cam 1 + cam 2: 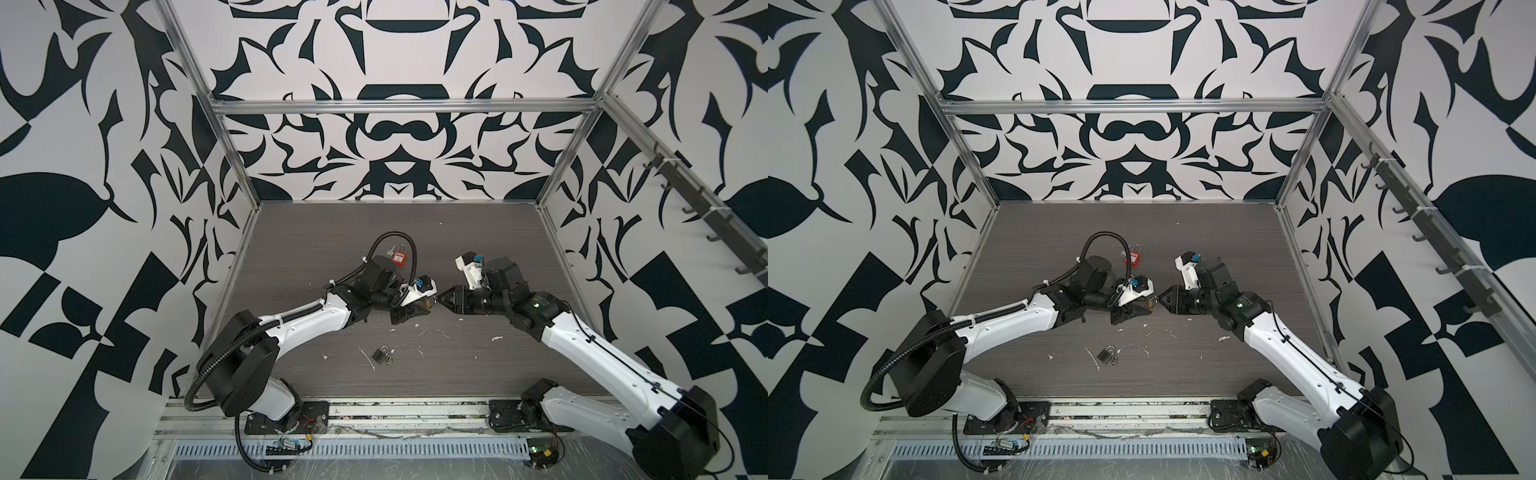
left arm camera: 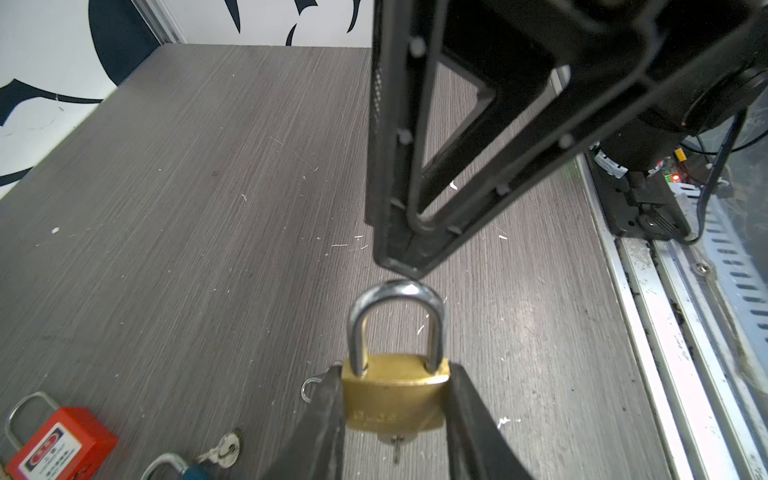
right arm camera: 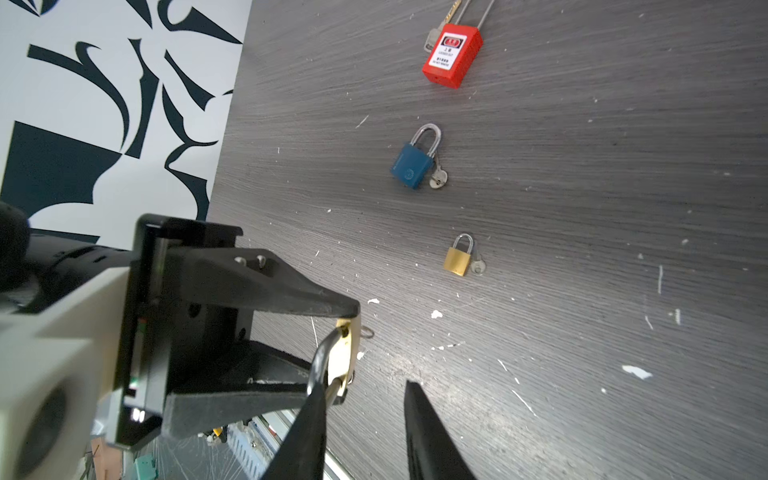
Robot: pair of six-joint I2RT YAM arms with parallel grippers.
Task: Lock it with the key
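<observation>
**Brass padlock clamped in the left gripper, right gripper's tip at its shackle**

Near the centre of both top views, the left gripper (image 2: pixel 395 374) clamps the brass padlock (image 2: pixel 395 399) by the two sides of its body, jaws only as wide as the lock and held clear of the table (image 2: pixel 208 208). The shackle (image 2: pixel 355 328) points toward the other arm, and both of its legs meet the body. A small key (image 2: pixel 397 446) sticks out of the padlock's opposite end.

The right gripper (image 3: pixel 365 386) faces it tip to tip. Its jaws stand partly apart with nothing between them, and one of its fingers (image 3: pixel 309 428) touches the top of the shackle's curve.

Other locks lie on the table:
- A red padlock (image 1: pixel 399 258) lies above and left of the grippers in a top view.
- A dark padlock (image 1: pixel 380 355) lies lower in that view, near the middle.
- The right wrist view also shows a blue padlock (image 3: pixel 413 166) and a second brass padlock (image 3: pixel 457 259), each with a key beside it.
</observation>
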